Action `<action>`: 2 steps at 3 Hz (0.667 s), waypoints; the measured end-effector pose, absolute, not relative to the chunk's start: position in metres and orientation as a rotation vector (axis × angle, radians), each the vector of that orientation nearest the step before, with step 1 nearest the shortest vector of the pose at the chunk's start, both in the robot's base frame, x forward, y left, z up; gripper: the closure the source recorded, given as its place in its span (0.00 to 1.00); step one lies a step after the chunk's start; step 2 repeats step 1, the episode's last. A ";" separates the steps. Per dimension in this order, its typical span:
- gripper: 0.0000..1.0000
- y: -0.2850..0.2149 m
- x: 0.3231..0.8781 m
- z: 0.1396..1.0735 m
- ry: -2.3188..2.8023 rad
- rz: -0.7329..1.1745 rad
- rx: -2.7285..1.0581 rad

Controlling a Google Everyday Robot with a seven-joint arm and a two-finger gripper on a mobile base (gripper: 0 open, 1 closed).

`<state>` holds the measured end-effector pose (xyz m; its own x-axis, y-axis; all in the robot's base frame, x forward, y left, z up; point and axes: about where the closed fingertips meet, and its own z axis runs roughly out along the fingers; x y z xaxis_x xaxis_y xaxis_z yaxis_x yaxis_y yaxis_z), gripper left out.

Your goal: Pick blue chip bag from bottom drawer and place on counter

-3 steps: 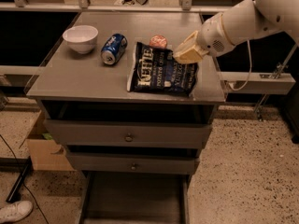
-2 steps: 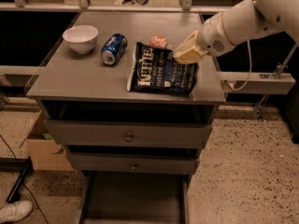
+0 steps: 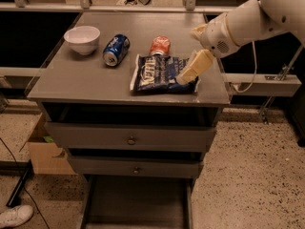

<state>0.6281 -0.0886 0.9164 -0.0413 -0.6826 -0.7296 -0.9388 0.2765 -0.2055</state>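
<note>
The blue chip bag (image 3: 162,74) lies flat on the counter (image 3: 76,82), right of the middle, with its white lettering facing up. My gripper (image 3: 190,70) is at the bag's right end, low over it, on the white arm that comes in from the upper right. I cannot tell whether it touches the bag. The bottom drawer (image 3: 138,204) is pulled out below the cabinet, and the part in view holds nothing.
A white bowl (image 3: 82,38), a blue soda can (image 3: 116,49) on its side and a red can (image 3: 160,46) are on the counter behind the bag. Two knobbed drawers (image 3: 131,140) are shut. A cardboard box (image 3: 45,151) and a shoe (image 3: 16,214) are on the floor at left.
My gripper has opened over the bag's right end. The bag's upper edge has dropped; the cans have not moved.
</note>
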 end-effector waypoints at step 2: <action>0.00 -0.089 0.628 0.916 1.791 0.428 -1.474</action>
